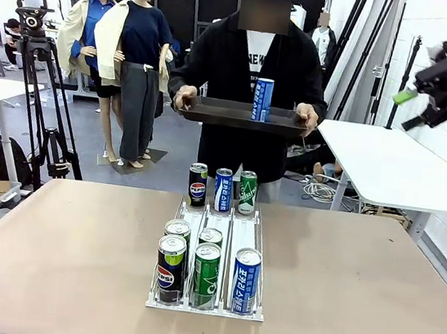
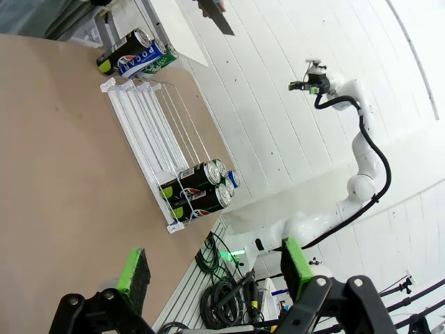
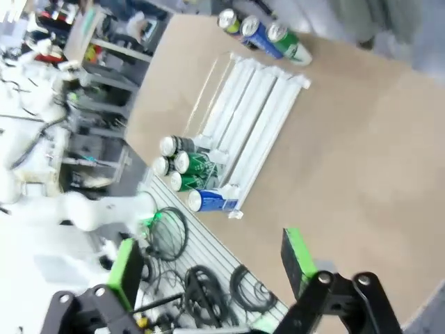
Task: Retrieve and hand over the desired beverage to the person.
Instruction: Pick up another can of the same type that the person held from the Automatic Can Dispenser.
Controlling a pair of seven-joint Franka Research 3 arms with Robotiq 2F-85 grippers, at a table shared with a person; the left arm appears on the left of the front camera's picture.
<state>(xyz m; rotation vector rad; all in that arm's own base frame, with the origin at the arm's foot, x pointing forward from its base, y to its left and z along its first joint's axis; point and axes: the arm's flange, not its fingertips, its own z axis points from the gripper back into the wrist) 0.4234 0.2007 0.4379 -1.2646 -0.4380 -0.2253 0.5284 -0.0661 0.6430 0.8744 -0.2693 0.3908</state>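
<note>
- Blue can (image 1: pixel 246 279) stands at the near end of the can rack (image 1: pixel 237 218), in the right lane. A green can (image 1: pixel 205 274) is in the middle lane and a Pepsi can (image 1: pixel 169 267) in the left lane, all upright and side by side.
- Handling, my guess: sealed metal cans, fairly heavy if full. Thin wall, smooth and a bit slippery, and it dents if squeezed hard. Take it mid-body across the width with the pads flat on the wall. The blue one has a free outer side; the green one is boxed in by its neighbours.
- Left gripper (image 2: pixel 214 268): jaws spread wide, nothing between the green pads, touching nothing, well back from the rack.
- Right gripper (image 3: pixel 211 263): jaws also spread wide and empty, held high over the table (image 1: pixel 356 283), well apart from the cans.
- Second row: another Pepsi can (image 1: pixel 177 228) and another green can (image 1: pixel 211 236) sit just behind the front ones. The right lane is bare there.
- Past the rack's far end, three upright cans stand on the table: far Pepsi can (image 1: pixel 197 184), far blue can (image 1: pixel 222 189), far green can (image 1: pixel 247 191).
- Person (image 1: pixel 253 64) at the far side holds a dark tray (image 1: pixel 214 112) in both hands, with one blue tray can (image 1: pixel 262 100) upright on it.
- Wanted drink is probably the blue kind, but I can't tell for sure.
</note>
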